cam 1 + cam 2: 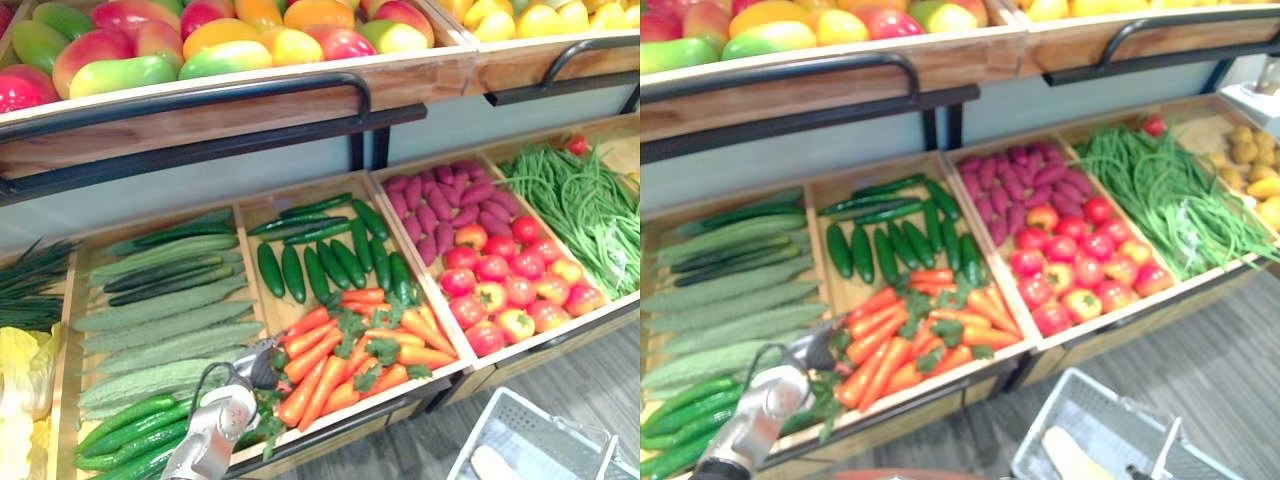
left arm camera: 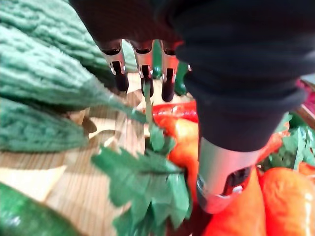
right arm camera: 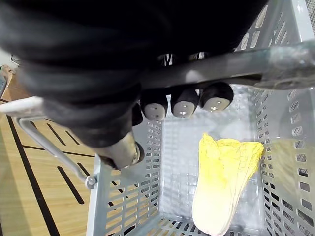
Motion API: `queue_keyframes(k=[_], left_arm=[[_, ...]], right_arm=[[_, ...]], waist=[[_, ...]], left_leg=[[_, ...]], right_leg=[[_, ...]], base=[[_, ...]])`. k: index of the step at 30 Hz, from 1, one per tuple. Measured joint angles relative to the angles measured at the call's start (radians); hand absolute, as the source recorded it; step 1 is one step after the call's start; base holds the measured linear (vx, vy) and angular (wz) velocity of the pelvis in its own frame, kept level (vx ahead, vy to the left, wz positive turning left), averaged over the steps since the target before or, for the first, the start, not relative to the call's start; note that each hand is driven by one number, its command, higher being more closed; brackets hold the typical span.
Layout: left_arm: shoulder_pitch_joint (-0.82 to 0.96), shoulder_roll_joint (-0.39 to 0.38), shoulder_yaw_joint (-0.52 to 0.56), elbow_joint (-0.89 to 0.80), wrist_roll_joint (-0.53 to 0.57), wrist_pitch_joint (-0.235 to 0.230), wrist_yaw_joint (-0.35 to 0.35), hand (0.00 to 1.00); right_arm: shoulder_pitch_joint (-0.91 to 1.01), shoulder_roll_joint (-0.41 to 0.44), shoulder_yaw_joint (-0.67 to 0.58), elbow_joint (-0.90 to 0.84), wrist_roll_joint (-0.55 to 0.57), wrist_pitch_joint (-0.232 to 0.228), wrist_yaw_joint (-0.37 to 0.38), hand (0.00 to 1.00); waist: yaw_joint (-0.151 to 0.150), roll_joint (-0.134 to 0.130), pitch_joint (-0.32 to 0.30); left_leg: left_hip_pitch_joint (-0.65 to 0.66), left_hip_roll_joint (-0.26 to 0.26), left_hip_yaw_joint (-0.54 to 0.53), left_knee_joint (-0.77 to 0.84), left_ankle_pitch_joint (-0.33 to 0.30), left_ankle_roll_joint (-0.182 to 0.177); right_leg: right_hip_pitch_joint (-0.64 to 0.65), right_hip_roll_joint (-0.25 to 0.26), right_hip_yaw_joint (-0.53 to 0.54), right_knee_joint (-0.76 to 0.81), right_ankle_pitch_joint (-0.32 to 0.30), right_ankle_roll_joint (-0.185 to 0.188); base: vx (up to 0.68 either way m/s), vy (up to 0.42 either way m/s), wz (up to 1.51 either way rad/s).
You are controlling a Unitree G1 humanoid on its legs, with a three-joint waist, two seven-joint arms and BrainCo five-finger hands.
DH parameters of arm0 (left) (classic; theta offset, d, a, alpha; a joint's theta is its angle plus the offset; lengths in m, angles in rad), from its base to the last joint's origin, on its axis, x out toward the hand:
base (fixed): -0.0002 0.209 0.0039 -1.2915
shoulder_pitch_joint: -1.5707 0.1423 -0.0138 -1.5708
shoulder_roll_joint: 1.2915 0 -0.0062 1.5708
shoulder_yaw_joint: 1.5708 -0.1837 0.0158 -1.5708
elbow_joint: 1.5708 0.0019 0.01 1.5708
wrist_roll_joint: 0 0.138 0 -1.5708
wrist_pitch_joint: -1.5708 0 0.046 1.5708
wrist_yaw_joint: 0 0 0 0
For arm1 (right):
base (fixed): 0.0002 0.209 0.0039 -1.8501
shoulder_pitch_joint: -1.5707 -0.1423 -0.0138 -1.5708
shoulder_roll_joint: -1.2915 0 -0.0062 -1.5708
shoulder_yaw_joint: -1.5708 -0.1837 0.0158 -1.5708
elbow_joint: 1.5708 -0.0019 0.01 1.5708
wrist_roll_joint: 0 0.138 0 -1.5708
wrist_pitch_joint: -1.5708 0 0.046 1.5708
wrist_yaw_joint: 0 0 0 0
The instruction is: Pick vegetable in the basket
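Orange carrots (image 1: 350, 355) with green tops lie in the front middle crate. My left hand (image 1: 262, 365) hovers at the left end of that pile, open. In the left wrist view its fingers (image 2: 142, 64) reach straight over a carrot's leaves (image 2: 147, 177) and its thumb (image 2: 224, 167) rests against a carrot (image 2: 184, 142). A grey plastic basket (image 1: 530, 440) hangs at the lower right with a pale yellow cabbage (image 3: 224, 182) inside. My right hand (image 3: 184, 101) is curled round the basket's handle (image 3: 246, 64).
Bitter gourds (image 1: 160, 310) fill the crate left of the carrots and dark cucumbers (image 1: 320, 260) lie behind them. Tomatoes (image 1: 505, 285), purple sweet potatoes (image 1: 445, 205) and green beans (image 1: 580, 205) lie to the right. A shelf of mangoes (image 1: 200, 40) overhangs the back.
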Motion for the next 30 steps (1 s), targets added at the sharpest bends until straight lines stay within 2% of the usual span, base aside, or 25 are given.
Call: queue_keyframes(k=[13, 18, 21, 30], left_arm=[[-0.005, 0.000, 0.001, -0.178, 0.000, -0.006, -0.002, 0.00], [-0.004, 0.000, -0.013, -0.221, -0.001, -0.026, -0.012, 0.00], [-0.004, -0.001, -0.046, -0.207, -0.002, -0.028, -0.013, 0.00], [-0.023, -0.046, -0.117, 0.048, -0.002, -0.028, -0.015, 0.00]], right_arm=[[0.005, 0.000, 0.000, -0.003, 0.000, 0.000, 0.002, 1.00], [0.006, 0.003, -0.009, -0.004, 0.001, 0.000, 0.003, 1.00], [0.010, 0.003, -0.009, -0.004, 0.001, 0.000, 0.003, 1.00], [0.008, 0.003, -0.009, -0.004, 0.001, 0.000, 0.001, 1.00]], waist=[[-0.002, 0.006, -0.001], [0.000, 0.006, -0.001], [0.000, 0.005, 0.000], [-0.003, 0.005, -0.001]], left_leg=[[0.011, 0.001, 0.007, 0.000, -0.002, 0.002], [0.015, 0.004, 0.010, 0.000, -0.002, 0.002], [0.015, 0.004, 0.011, 0.001, -0.002, 0.002], [0.009, 0.005, 0.013, 0.000, -0.002, 0.002]], right_leg=[[0.004, 0.000, 0.008, 0.008, -0.003, -0.004], [0.004, 0.002, 0.010, 0.011, -0.003, -0.003], [0.004, 0.002, 0.010, 0.011, -0.003, -0.003], [-0.004, 0.004, 0.011, 0.005, -0.002, -0.003]], base=[[0.00, 0.000, -0.01], [0.00, 0.000, 0.00], [0.00, 0.000, 0.00], [0.00, 0.000, 0.00]])
